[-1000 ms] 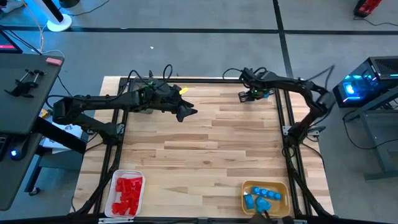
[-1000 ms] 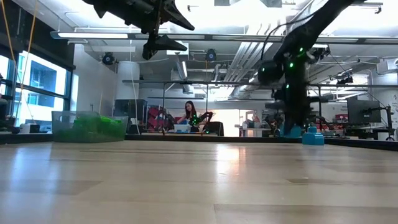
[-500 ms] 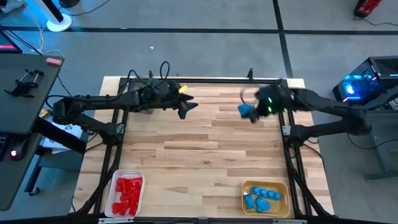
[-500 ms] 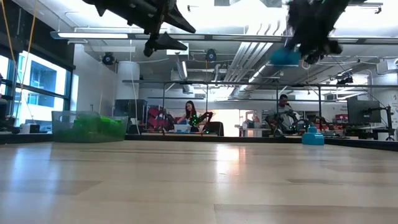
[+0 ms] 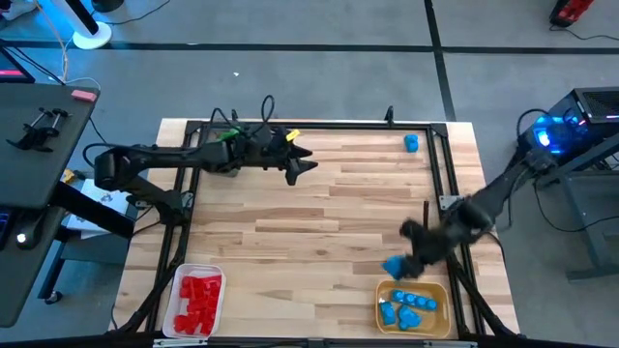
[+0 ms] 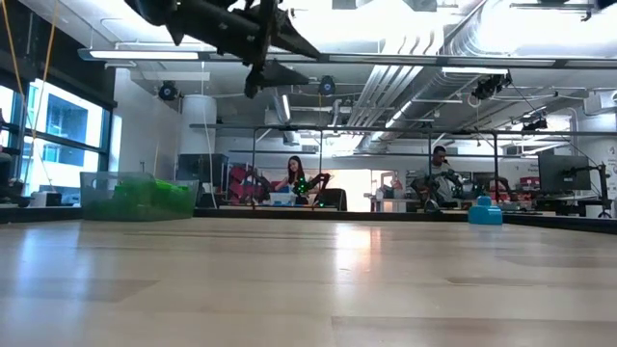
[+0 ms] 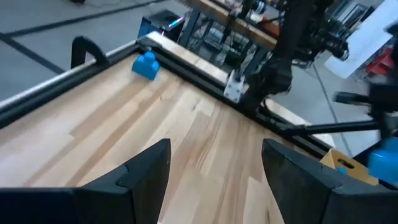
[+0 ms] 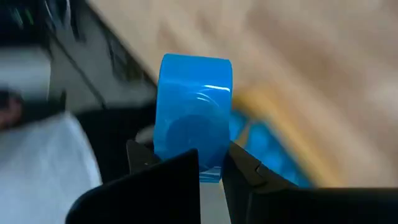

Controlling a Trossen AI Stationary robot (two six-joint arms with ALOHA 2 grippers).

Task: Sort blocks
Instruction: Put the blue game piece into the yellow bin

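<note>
At 7 o'clock on the table (image 5: pixel 319 222), nearest edge: white tray (image 5: pixel 198 300) piled with red blocks (image 5: pixel 200 295). At 5 o'clock: yellow tray (image 5: pixel 414 307) holding several blue blocks (image 5: pixel 411 306). Just beyond its far rim: right gripper (image 5: pixel 398 265), clamped on 1 blue block (image 8: pixel 194 109), which stands pinched between the 2 fingers (image 8: pixel 161 171) in the right wrist view, with the yellow tray blurred beneath. Table middle: bare planks. Toward 11 o'clock, well apart from the right arm: left gripper (image 5: pixel 300 167), raised above the wood, fingers (image 7: pixel 146 171) spread wide with nothing between them. At 1 o'clock, by the far rail: 1 lone blue block (image 5: pixel 412 143), also seen from the left wrist (image 7: pixel 146 64) and in the low view (image 6: pixel 485 211). At the far left edge in the low view: clear bin (image 6: pixel 138 196) of green blocks (image 6: pixel 145 198). Beyond the table: 2 people seated at benches.
</note>
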